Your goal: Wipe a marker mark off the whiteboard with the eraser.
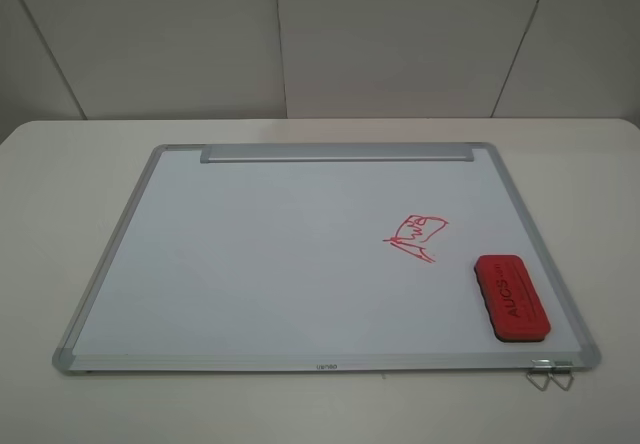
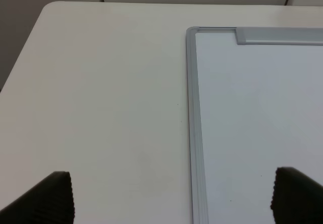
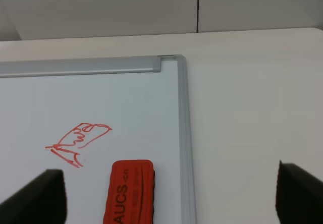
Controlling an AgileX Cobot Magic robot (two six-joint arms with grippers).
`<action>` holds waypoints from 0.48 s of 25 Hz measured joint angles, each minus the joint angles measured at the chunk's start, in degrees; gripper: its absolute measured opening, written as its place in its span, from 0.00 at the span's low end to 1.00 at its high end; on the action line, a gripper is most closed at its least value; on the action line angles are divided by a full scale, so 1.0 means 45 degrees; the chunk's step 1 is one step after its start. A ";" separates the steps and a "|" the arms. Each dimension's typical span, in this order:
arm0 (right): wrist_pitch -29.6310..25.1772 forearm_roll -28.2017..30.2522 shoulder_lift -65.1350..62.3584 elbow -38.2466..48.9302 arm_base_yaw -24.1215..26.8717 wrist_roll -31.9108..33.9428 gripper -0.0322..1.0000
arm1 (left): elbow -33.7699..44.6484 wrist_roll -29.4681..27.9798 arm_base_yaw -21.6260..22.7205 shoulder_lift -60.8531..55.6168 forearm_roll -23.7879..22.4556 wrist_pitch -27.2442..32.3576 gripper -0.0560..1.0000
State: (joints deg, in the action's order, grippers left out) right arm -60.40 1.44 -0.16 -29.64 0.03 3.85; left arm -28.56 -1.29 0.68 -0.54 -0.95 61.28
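Eraser point(image 1: 512, 297) flat on whiteboard point(image 1: 250, 254), long axis near-far.

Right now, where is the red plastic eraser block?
In the exterior high view the red plastic eraser block lies flat on the white metal-framed whiteboard, near its front right corner, just below-right of the red scribble.

One whiteboard point(image 1: 250, 264), one eraser point(image 1: 512, 297), one scribble point(image 1: 416, 237).

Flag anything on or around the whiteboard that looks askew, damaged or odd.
Little stands out. The whiteboard lies flat but slightly skewed on the table. The eraser rests at an angle near a spiky red scribble. A bent wire clip pokes out under the near frame.
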 joint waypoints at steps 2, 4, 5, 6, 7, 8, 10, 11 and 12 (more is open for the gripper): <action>0.0000 0.0000 0.0000 0.0000 0.0000 0.0000 0.75 | 0.0000 0.0000 0.0000 0.0000 0.0000 0.0000 0.79; 0.0000 0.0000 0.0000 0.0000 0.0000 0.0000 0.75 | 0.0000 0.0000 0.0000 0.0000 0.0000 0.0000 0.79; 0.0000 0.0000 0.0000 0.0000 0.0000 0.0000 0.75 | 0.0000 0.0000 0.0000 0.0000 0.0000 0.0000 0.79; 0.0000 0.0000 0.0000 0.0000 0.0000 0.0000 0.75 | 0.0000 0.0000 0.0000 0.0000 0.0000 0.0000 0.79; 0.0000 0.0000 0.0000 0.0000 0.0000 0.0000 0.75 | 0.0000 0.0000 0.0000 0.0000 0.0000 0.0000 0.79; 0.0000 0.0000 0.0000 0.0000 0.0000 0.0000 0.75 | 0.0000 0.0000 0.0000 0.0000 0.0000 0.0000 0.79; 0.0000 0.0000 0.0000 0.0000 0.0000 0.0000 0.75 | 0.0000 0.0000 0.0000 0.0000 0.0000 0.0000 0.79; 0.0000 0.0000 0.0000 0.0000 0.0000 0.0000 0.75 | 0.0000 0.0000 0.0000 0.0000 0.0000 0.0000 0.79; 0.0000 0.0000 0.0000 0.0000 0.0000 0.0000 0.75 | 0.0000 0.0000 0.0000 0.0000 0.0000 0.0000 0.79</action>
